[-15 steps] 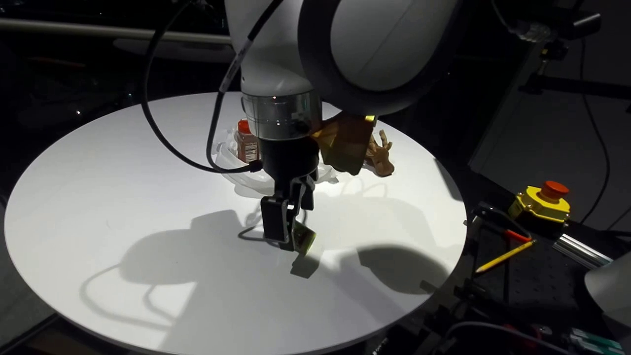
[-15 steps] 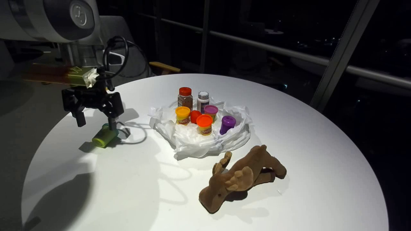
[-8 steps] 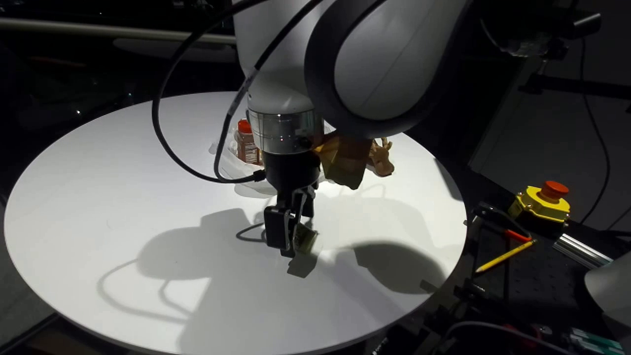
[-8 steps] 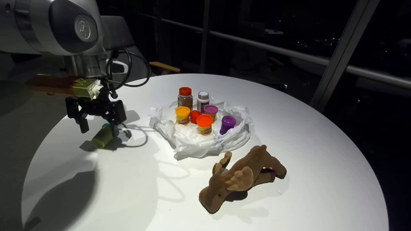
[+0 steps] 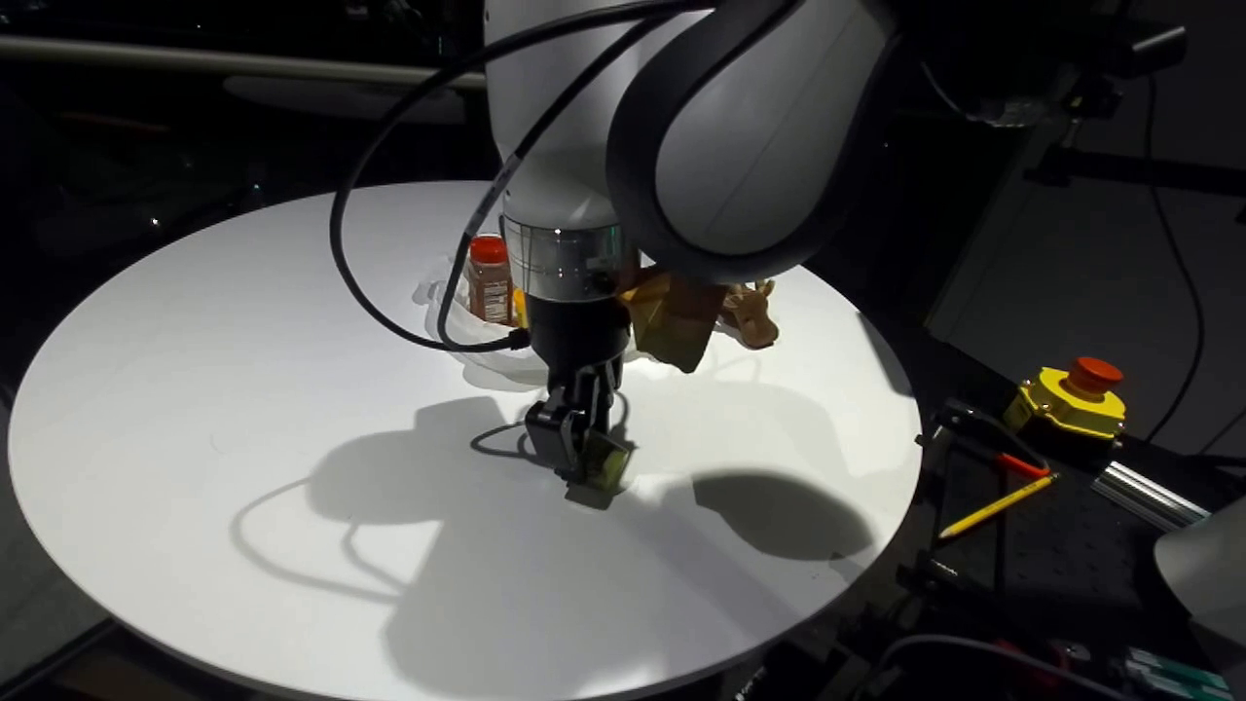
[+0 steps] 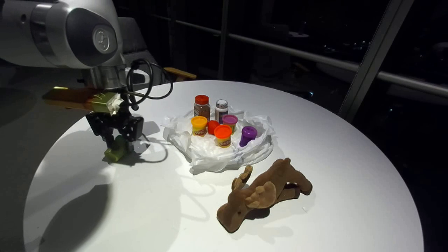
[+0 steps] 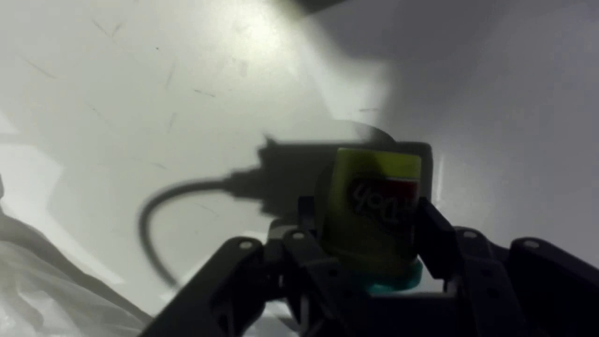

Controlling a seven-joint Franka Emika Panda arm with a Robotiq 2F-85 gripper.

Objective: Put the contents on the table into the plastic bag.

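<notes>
Wrist view: the yellow-green tub lies between the jaws, clasped on both sides.

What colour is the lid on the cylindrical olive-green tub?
The lid is teal, clearest in the wrist view.

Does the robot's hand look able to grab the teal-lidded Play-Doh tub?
Probably yes: in the wrist view the gripper has the Play-Doh tub between its fingers, nothing visibly in the way. Whether both touch it is unclear.
</notes>
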